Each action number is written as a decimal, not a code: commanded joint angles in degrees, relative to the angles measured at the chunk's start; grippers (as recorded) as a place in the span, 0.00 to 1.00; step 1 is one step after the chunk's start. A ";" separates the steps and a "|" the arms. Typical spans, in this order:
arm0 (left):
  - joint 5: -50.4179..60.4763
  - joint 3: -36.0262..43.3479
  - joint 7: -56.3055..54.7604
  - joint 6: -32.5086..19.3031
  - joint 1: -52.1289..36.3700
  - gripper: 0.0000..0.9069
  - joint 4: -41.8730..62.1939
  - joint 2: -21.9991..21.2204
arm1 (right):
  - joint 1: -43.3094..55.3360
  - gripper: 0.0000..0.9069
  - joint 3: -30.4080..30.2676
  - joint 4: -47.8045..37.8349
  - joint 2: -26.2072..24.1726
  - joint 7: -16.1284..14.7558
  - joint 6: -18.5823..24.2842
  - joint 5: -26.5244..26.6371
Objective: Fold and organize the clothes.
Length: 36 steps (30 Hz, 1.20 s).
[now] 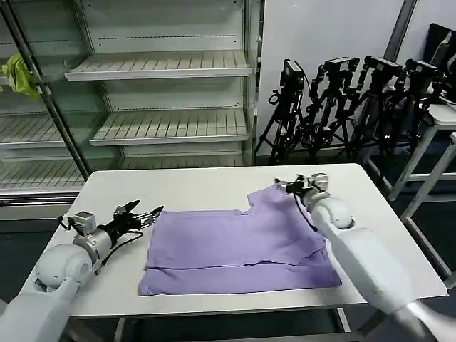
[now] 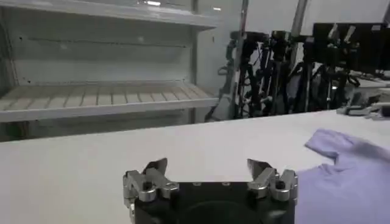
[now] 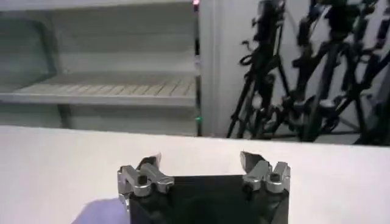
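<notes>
The lavender T-shirt (image 1: 239, 246) lies partly folded on the white table (image 1: 192, 187), one sleeve sticking up at its far right corner. My left gripper (image 1: 140, 212) hovers open just off the shirt's left edge, nothing between its fingers. In the left wrist view, the left gripper (image 2: 208, 171) has its jaws spread wide over bare tabletop, with the shirt (image 2: 350, 176) off to one side. My right gripper (image 1: 293, 186) is open at the far right sleeve. The right wrist view shows the right gripper (image 3: 201, 165) empty above the table, a bit of purple cloth (image 3: 100, 213) beside it.
Empty white shelving (image 1: 167, 68) stands behind the table, with a yellow-green cloth (image 1: 20, 75) hanging at its far left. A cluster of black tripods (image 1: 342, 100) stands at the back right. Another white table (image 1: 438, 125) is at the right edge.
</notes>
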 commanded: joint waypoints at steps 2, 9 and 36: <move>0.43 2.93 0.15 0.15 -3.07 0.94 2.24 -1.24 | 3.15 1.00 -2.14 -5.93 6.00 -0.69 -1.80 -1.36; 1.06 3.46 0.17 0.19 -2.66 0.93 1.84 -2.35 | 3.55 1.00 -2.19 -6.02 5.72 -0.64 -1.51 -2.03; 4.25 4.93 0.62 -0.16 -2.98 0.93 4.26 -6.01 | 0.90 1.00 -2.54 3.03 -5.39 1.03 -2.98 1.48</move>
